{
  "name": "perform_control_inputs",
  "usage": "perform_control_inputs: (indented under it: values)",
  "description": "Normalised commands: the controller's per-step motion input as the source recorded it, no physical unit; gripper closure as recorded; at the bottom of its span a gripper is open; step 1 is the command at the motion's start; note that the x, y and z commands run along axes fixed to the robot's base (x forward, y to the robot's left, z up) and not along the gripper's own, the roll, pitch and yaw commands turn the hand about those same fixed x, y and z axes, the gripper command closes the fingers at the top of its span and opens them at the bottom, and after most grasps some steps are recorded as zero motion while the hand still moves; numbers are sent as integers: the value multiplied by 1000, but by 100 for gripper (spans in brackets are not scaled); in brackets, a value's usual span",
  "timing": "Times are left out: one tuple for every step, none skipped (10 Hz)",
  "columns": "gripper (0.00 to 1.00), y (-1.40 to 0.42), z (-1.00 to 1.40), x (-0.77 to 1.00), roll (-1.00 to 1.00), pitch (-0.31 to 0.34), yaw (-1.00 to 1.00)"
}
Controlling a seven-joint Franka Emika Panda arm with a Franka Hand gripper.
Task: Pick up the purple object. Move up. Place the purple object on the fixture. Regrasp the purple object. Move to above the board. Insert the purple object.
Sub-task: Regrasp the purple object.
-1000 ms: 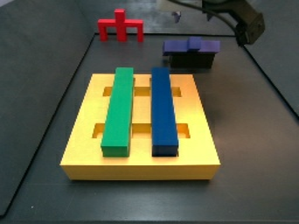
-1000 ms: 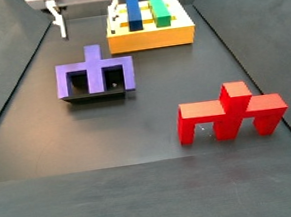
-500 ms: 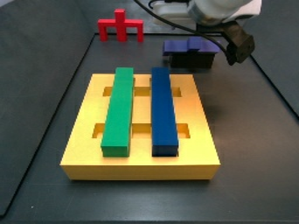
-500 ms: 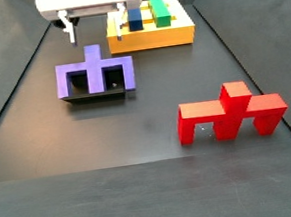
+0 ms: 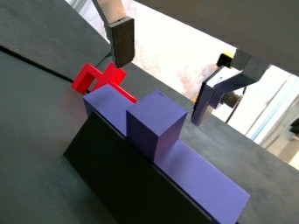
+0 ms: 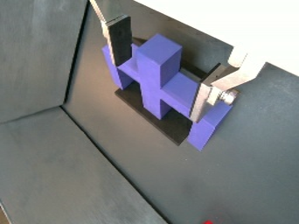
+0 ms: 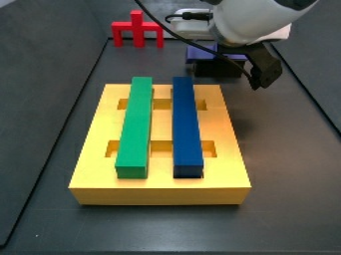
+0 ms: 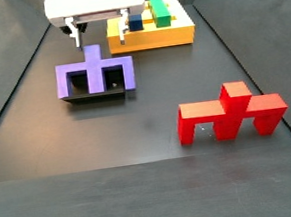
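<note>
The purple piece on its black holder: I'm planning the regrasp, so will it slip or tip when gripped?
The purple piece looks rigid, with flat faces, so probably a steady grip. It sits on the black holder, so a sideways nudge might unseat it. The open pincer is still short of it.

Fixture [image 7: 217, 68]: arm is covering a little of it in a side view. Purple object [image 5: 176, 144]: frame edge is cutting it off. Gripper [image 8: 98, 33]: body is running off-frame.

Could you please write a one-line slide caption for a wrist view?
Open gripper approaching the purple object seated on the fixture.
</note>
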Motion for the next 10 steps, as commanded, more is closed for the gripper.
perform_control_inputs:
  values:
    - [0, -131, 0, 471, 94, 309, 0]
    - [0, -31, -169, 303, 3, 157, 40]
    - [0, -9, -269, 283, -31, 71, 97]
    - [0, -11, -243, 403, -357, 0, 106]
    - [0, 0, -269, 309, -531, -20, 103]
    - [0, 0, -209, 289, -520, 0, 94]
    - [0, 0, -91, 323, -200, 37, 0]
    - [0, 0, -57, 274, -17, 123, 0]
    - [0, 0, -223, 60, 0, 31, -20]
    - [0, 0, -171, 51, 0, 49, -49]
